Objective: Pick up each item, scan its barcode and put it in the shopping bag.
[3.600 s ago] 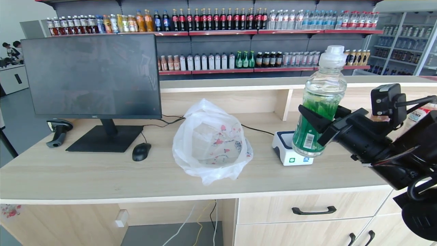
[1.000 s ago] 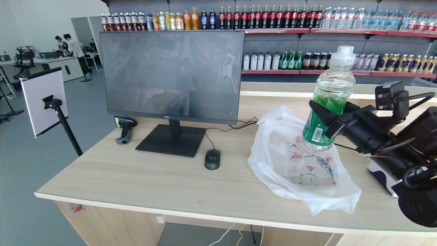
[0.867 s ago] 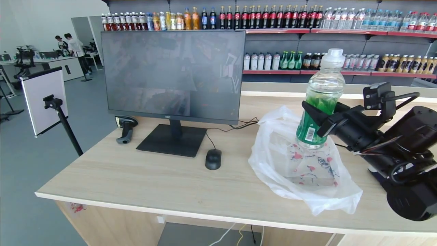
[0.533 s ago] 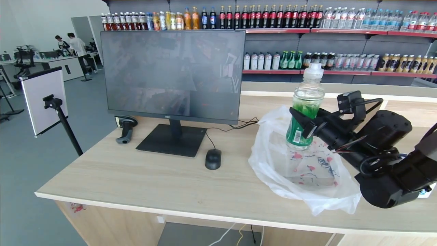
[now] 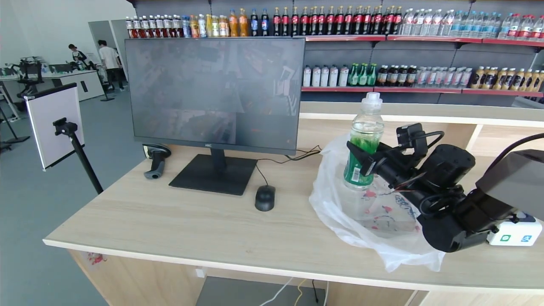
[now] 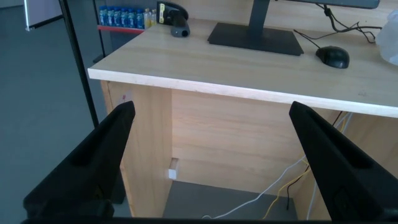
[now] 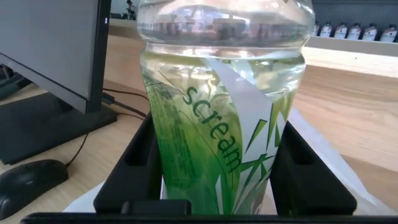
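Note:
A clear bottle with a green label and white cap (image 5: 362,146) stands upright in my right gripper (image 5: 361,159), which is shut on its lower body. The bottle (image 7: 222,112) hangs just above the open mouth of the white plastic shopping bag (image 5: 374,216), which lies crumpled on the counter. The white barcode scanner box (image 5: 515,233) sits on the counter to the right, behind my right arm. My left gripper (image 6: 211,155) is open and empty, held low in front of the counter's left end.
A monitor (image 5: 214,91) on its stand, a black mouse (image 5: 264,198) and a handheld scanner (image 5: 155,161) occupy the counter's left half. A raised ledge (image 5: 416,112) runs behind the bag. Shelves of drinks (image 5: 382,25) line the back wall.
The camera swung left earlier. Over the last second my right gripper has carried the bottle left and down, over the bag's mouth.

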### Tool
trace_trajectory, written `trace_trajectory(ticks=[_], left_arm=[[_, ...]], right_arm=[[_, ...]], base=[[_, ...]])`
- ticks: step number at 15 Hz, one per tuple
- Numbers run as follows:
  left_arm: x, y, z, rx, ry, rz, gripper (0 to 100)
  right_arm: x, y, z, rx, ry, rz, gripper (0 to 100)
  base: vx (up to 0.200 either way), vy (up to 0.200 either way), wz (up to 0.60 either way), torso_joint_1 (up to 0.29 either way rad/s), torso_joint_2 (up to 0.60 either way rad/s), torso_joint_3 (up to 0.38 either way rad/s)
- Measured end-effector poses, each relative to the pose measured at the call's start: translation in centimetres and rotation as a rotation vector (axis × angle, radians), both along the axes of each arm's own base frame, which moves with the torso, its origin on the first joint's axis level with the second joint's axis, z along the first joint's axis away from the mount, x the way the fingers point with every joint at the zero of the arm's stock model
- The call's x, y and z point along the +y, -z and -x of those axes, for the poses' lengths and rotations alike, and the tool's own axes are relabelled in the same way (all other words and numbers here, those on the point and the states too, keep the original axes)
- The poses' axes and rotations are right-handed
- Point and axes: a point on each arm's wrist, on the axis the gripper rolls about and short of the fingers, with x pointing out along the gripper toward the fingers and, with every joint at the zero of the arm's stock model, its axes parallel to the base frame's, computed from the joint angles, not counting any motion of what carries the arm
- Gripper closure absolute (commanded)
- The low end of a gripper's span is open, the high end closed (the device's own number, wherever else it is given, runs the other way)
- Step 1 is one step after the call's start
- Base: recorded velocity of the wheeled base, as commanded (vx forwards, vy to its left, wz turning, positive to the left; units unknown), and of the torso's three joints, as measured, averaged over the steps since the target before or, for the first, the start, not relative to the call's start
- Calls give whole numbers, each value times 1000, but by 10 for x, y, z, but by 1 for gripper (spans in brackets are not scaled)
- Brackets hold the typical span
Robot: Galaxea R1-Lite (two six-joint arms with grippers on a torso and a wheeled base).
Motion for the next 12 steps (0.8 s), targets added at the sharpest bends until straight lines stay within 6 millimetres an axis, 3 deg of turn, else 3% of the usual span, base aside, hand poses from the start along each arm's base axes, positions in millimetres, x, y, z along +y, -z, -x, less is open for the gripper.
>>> trace_trajectory(ticks=[12], left_arm=[[0, 0, 0, -4, -1, 0, 0]], right_arm=[[5, 32, -17, 67, -9, -9, 100]], base=[[0, 0, 0, 0, 0, 0]])
